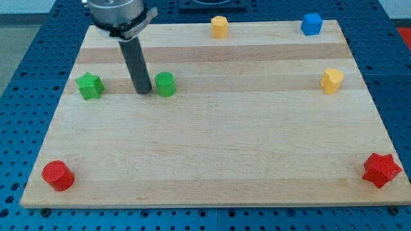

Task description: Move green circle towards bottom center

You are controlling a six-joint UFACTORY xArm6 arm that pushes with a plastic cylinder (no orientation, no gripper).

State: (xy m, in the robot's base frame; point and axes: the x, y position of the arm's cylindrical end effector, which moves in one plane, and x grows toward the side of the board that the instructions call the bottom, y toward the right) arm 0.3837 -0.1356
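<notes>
My tip (144, 92) sits just left of the green round block (166, 84); tool's a bare rod, no jaws. Need to get round above it, then push down-right w/ steady contact.

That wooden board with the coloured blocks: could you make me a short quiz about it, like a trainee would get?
1. True or false: my tip is at the view's right of the green circle.
2. Which block lies nearest the view's bottom left corner of the wooden board?
A. the blue cube
B. the red cylinder
C. the red star
3. Fill in: the green star sits at the view's ____ of my tip.

Key
1. False: my tip stands just at the view's left of the green circle, between it and the green star.
2. B
3. left
</notes>
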